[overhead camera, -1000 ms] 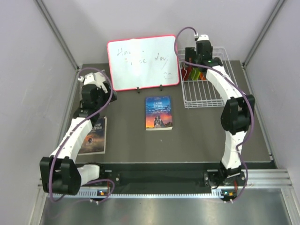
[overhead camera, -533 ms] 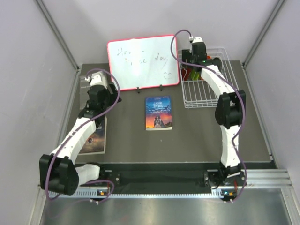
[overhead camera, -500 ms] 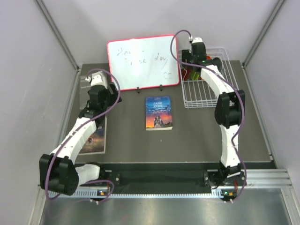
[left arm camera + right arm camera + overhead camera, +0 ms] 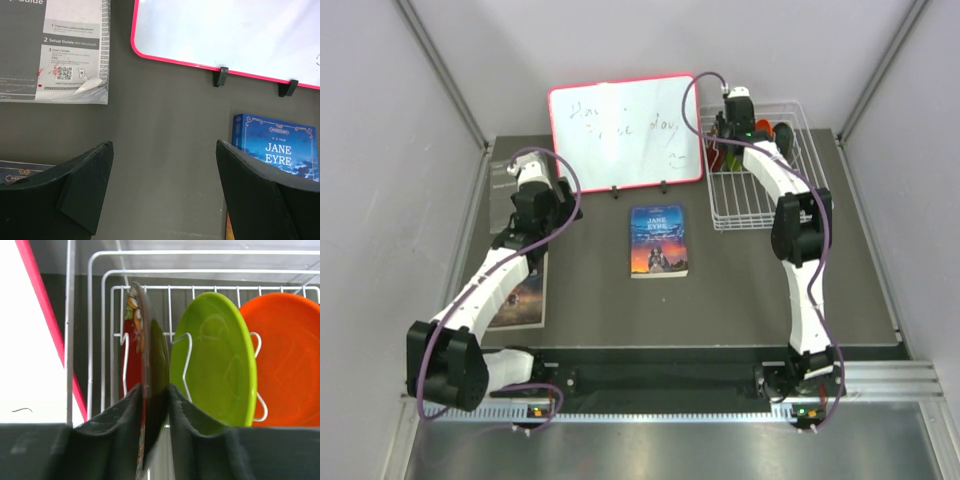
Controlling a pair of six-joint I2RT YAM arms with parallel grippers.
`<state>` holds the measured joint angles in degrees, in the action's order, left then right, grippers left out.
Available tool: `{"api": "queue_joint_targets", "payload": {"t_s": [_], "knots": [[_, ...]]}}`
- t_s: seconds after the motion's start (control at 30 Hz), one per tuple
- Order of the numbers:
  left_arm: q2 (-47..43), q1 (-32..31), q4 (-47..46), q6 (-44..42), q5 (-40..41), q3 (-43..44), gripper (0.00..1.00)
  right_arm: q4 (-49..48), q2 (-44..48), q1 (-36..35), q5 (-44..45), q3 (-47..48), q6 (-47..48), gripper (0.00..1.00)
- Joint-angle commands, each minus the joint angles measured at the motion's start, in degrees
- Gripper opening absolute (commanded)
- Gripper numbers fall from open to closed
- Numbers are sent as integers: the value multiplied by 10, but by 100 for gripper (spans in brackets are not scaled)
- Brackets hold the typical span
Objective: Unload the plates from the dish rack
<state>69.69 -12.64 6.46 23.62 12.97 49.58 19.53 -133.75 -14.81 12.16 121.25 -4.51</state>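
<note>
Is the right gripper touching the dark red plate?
Touching. Right wrist view: the right gripper has both fingers pressed against the dark red plate, no gap visible.

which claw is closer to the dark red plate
Right. The right claw is clamped on the dark red plate at its rim, inside the dish rack. The left claw hangs open far off, by the whiteboard and its left corner.

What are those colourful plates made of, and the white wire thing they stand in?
The green plate and orange plate look like smooth plastic, maybe melamine: flat bright colour, soft sheen. The dark red plate is glossier, with reflections on it, so perhaps glazed ceramic; hard to be sure. The dish rack looks like white-coated metal wire: thin, stiff, bent rods.
</note>
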Motion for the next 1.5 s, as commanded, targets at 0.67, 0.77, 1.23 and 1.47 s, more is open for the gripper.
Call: {"api": "queue_joint_targets", "payload": {"t_s": [0.67,0.77,1.23,1.47], "knots": [[2,-3,-7,-9,27,10,99,-238,207,-89,349,-166,135,0],[4,-3,-15,-8,7,12,99,-238,252,-93,364,-190,144,0],[43,-4,-130,44,-268,26,99,-88,515,-94,-26,-393,-94,0],[93,-4,-266,131,-396,9,98,-191,571,-94,-189,-539,-164,0]]}}
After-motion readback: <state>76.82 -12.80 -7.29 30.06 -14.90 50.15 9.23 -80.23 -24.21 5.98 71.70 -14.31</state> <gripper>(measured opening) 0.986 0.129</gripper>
